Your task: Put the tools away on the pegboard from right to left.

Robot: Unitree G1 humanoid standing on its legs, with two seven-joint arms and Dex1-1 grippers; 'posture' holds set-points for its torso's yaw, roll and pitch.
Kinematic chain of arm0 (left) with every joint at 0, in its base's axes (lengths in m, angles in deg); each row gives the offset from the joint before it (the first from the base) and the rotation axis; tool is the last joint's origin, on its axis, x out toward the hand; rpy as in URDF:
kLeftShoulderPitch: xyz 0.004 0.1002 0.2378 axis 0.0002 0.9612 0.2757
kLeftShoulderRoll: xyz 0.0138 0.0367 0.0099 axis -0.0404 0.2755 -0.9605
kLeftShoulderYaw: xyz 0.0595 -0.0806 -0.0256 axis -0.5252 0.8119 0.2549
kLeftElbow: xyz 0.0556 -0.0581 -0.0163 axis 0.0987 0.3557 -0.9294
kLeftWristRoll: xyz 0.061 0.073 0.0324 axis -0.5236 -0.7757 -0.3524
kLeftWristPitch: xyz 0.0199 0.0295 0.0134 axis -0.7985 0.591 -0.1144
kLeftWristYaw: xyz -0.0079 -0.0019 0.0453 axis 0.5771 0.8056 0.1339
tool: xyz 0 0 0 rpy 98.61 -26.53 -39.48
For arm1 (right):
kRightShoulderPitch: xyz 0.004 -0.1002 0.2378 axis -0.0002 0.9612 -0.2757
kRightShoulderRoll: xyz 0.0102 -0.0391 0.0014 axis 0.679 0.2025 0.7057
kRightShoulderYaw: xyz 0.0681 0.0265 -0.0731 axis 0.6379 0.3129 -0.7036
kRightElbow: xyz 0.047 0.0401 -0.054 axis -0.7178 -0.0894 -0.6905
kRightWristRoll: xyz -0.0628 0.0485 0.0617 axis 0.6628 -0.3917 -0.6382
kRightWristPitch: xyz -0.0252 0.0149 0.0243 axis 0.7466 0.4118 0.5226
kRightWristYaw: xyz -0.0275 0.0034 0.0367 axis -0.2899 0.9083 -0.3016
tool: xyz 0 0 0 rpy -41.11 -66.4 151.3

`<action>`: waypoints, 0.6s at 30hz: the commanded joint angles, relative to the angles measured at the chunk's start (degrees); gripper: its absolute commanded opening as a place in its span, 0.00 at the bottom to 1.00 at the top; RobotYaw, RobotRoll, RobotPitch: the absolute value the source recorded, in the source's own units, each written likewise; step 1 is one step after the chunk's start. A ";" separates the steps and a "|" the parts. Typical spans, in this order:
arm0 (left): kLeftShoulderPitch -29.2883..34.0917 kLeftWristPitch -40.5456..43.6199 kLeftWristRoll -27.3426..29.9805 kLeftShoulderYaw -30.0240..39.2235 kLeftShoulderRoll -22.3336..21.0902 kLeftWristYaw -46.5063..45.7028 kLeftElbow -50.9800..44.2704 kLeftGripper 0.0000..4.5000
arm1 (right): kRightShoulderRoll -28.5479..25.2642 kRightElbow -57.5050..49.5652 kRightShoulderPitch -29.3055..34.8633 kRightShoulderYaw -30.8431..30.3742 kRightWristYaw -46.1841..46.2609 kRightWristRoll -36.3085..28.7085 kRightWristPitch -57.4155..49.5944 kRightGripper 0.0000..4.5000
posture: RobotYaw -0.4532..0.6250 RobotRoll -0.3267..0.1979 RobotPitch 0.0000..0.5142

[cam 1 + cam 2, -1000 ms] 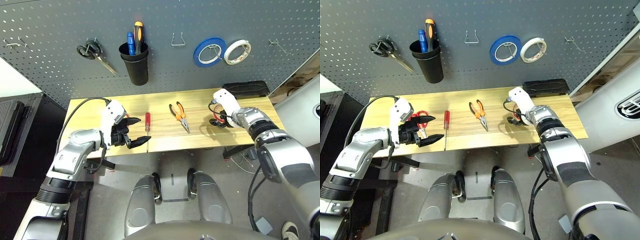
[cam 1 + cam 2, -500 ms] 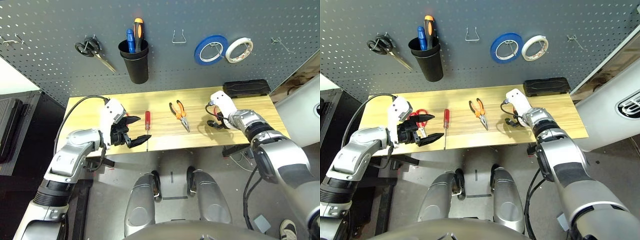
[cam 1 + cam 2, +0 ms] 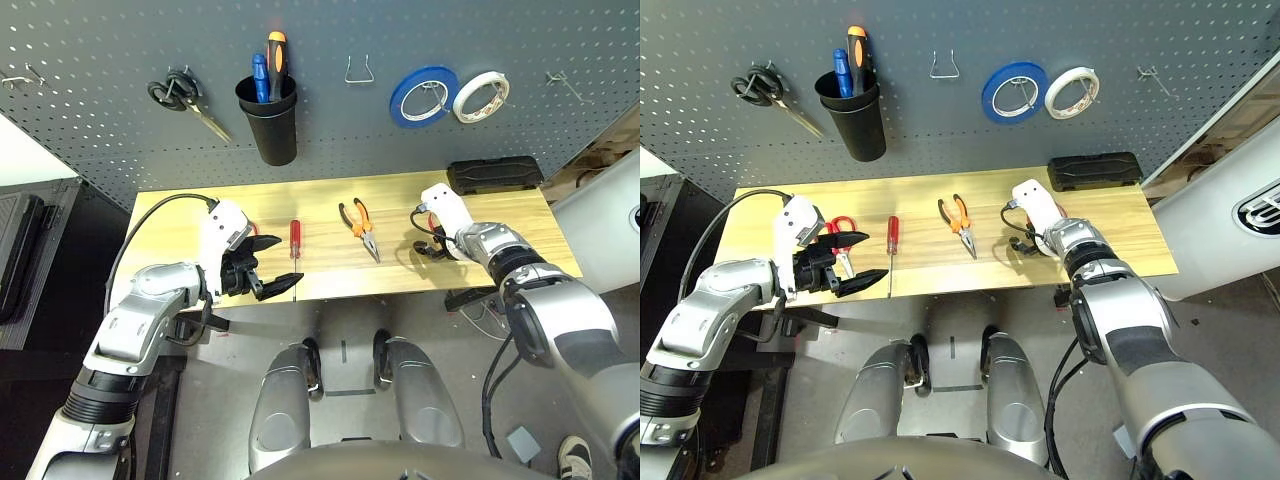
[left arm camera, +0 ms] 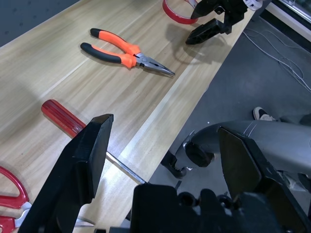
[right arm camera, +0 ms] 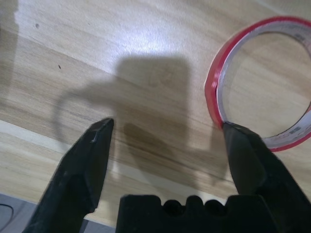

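**Right gripper down at the red tape, left one waiting wide**

Right gripper (image 5: 167, 141) first: its two black fingers (image 5: 85, 170) stand spread, tips low over the wood. One tip sits right at the rim of the red tape (image 5: 262, 82), the other is out on bare table, so the ring is not between them. The tape lies flat on the table (image 3: 920, 200), at its right end, with the white wrist housing over it and a black box (image 3: 1095, 170) just behind, against the wall.

Over to the left gripper (image 4: 160, 160): fingers spread wide, nothing between them, hanging over the table's front edge near the left end. The screwdriver (image 4: 63, 118) lies just beyond it, red handle towards the wall, thin shaft running to the front edge. The red scissors (image 3: 840, 232) lie beside that gripper, partly hidden by it. Further right, the pliers (image 3: 358, 226) rest mid-table, orange and black handles back, nose forward, well apart from both grippers.

Behind it all, the pegboard (image 3: 100, 110). Black scissors (image 3: 185, 100) hang at the left, then a black cup (image 3: 272, 125) with a blue and an orange-topped handle sticking up, a bare wire hook (image 3: 359, 72), a blue tape (image 3: 422, 97) and a white tape (image 3: 479, 96) on their hooks, and one more hook (image 3: 562, 85) at the far right.
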 commanded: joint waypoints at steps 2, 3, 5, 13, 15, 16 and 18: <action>1.02 0.83 0.78 0.25 -0.55 -0.51 -1.51 1.00 | -0.10 1.25 1.11 1.14 0.27 -0.61 -0.48 0.64 | 0.48 0.62 0.47; 1.05 0.86 0.79 0.24 -0.53 -0.59 -1.55 1.00 | -0.11 1.25 1.10 1.22 0.29 -0.58 -0.51 0.56 | 0.48 0.62 0.47; 1.08 0.91 0.80 0.23 -0.48 -0.73 -1.59 1.00 | -0.08 1.25 1.06 1.45 0.24 -0.58 -0.63 0.41 | 0.48 0.62 0.47; 1.42 0.94 0.85 0.03 -0.28 -1.10 -1.91 1.00 | 0.49 0.73 0.72 1.81 -1.30 -0.63 -1.17 0.01 | 0.48 0.62 0.47; 1.36 0.95 0.90 -0.05 -0.16 -1.16 -1.94 1.00 | 0.57 0.46 0.56 1.83 -1.78 -0.73 -1.34 0.01 | 0.48 0.62 0.47; 1.36 0.94 0.92 -0.08 -0.15 -1.14 -1.96 1.00 | 0.54 0.32 0.51 1.63 -2.09 -0.56 -1.20 0.01 | 0.48 0.62 0.47; 1.43 1.02 1.05 -0.11 -0.21 -1.03 -2.29 1.00 | 0.24 -0.17 0.23 0.83 -2.52 0.16 -0.42 0.04 | 0.48 0.62 0.48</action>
